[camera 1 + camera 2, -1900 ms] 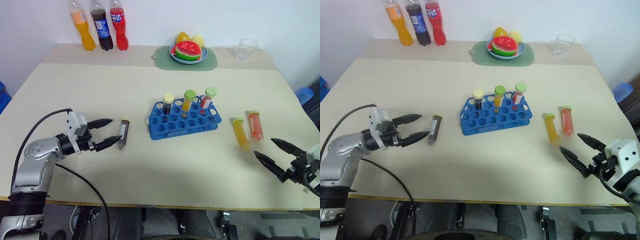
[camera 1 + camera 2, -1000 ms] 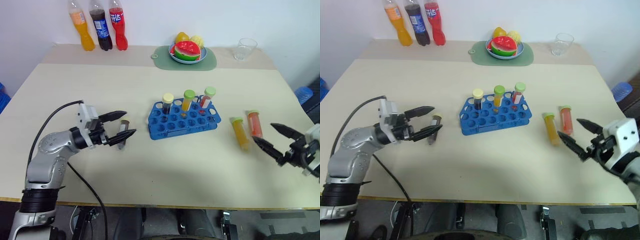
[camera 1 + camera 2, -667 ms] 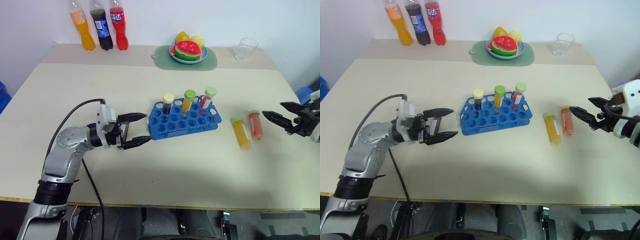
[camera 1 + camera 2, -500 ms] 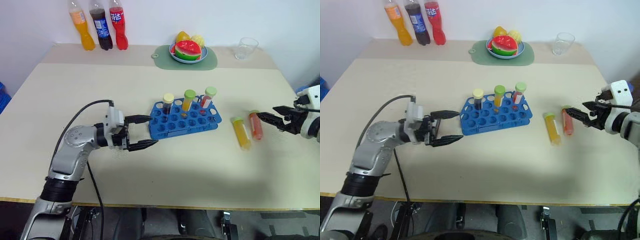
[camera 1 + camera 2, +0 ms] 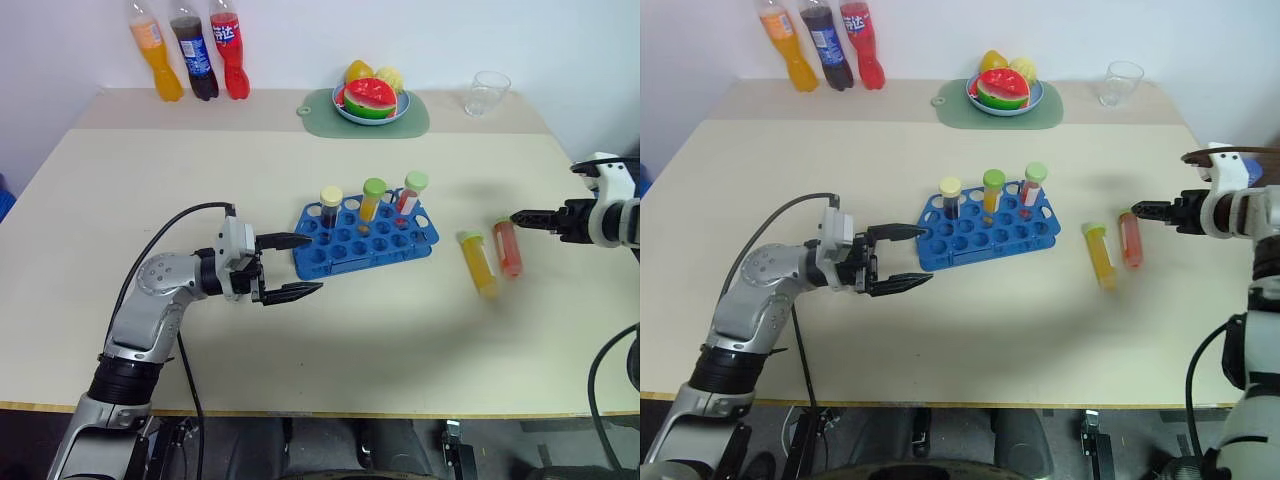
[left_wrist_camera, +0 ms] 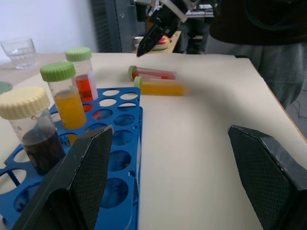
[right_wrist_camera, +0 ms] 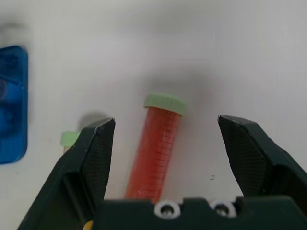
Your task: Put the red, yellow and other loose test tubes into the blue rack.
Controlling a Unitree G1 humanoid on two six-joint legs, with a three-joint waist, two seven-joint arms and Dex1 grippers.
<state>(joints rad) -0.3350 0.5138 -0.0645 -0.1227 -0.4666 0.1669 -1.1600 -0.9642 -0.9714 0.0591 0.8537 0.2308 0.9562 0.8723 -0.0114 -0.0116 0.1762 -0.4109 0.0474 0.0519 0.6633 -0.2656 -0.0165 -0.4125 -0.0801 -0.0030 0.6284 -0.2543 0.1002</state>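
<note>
Loose tubes (image 5: 491, 258) right of rack (image 5: 365, 237)

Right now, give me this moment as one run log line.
left gripper: open, empty, beside blue rack | right gripper: open, over red tube | yellow tube: lying on table | rack: three tubes upright

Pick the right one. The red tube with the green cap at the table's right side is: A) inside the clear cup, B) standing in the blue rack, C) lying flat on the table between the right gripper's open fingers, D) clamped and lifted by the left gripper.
C: the red tube lies on the table, untouched, with the right gripper open above it.
</note>
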